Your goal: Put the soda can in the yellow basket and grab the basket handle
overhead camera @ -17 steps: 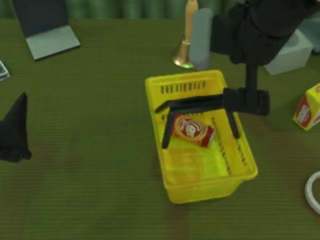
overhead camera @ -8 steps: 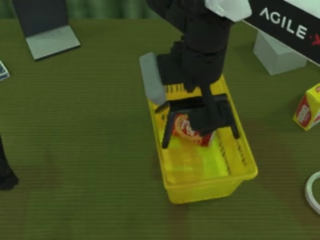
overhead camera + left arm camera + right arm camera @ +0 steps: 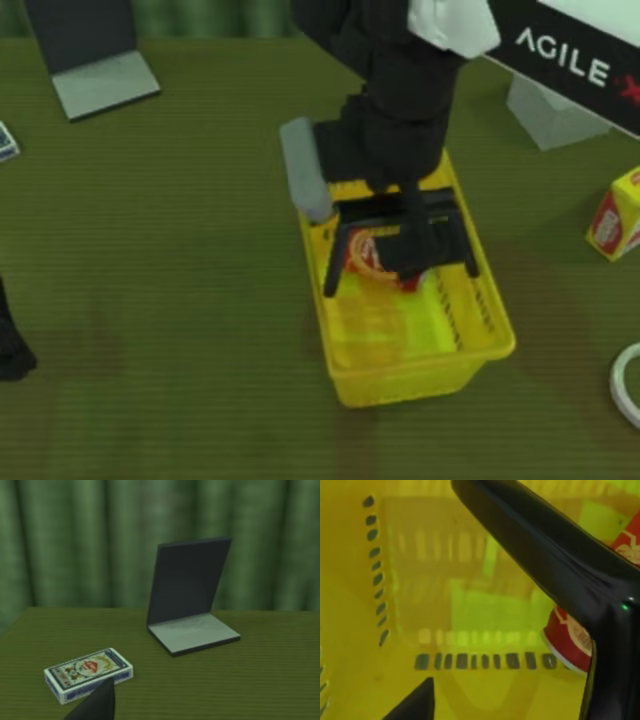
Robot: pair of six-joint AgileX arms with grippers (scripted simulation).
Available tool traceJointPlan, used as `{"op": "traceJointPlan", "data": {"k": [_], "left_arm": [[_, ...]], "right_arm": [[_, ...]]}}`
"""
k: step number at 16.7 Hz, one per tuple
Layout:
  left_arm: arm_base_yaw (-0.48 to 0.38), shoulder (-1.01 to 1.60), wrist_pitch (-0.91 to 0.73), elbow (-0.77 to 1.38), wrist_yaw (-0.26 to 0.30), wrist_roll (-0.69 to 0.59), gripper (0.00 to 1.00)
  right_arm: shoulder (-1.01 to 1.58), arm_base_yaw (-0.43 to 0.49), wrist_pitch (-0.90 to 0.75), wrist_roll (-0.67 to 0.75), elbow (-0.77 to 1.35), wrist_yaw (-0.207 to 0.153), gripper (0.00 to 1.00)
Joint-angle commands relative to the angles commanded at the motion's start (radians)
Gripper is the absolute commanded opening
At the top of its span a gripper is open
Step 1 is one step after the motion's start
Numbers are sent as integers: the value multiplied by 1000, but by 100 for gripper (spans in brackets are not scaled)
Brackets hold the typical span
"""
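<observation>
The yellow basket stands at the table's middle, and its black basket handle is raised across it. The red soda can lies inside on the basket floor, mostly hidden under my right arm. My right gripper hangs over the middle of the handle. In the right wrist view the handle crosses just ahead of the open right gripper, with the can beyond it and the basket wall to one side. My left gripper is parked at the table's left edge.
A dark panel on a grey base stands at the back left, with a card box near it. A yellow-and-red carton, a white block and a white ring sit along the right side.
My right arm swung left from the basket's right side to above the handle's middle, then sank slightly. The left arm drew back towards the left edge.
</observation>
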Motion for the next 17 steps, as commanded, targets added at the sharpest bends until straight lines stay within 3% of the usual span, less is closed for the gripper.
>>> {"op": "traceJointPlan", "data": {"k": [6, 17], "left_arm": [[0, 0, 0, 0, 0, 0, 100], [0, 0, 0, 0, 0, 0, 100]], "right_arm": [[-6, 1, 35, 1, -39, 0, 100], [-6, 1, 35, 1, -39, 0, 17]]}}
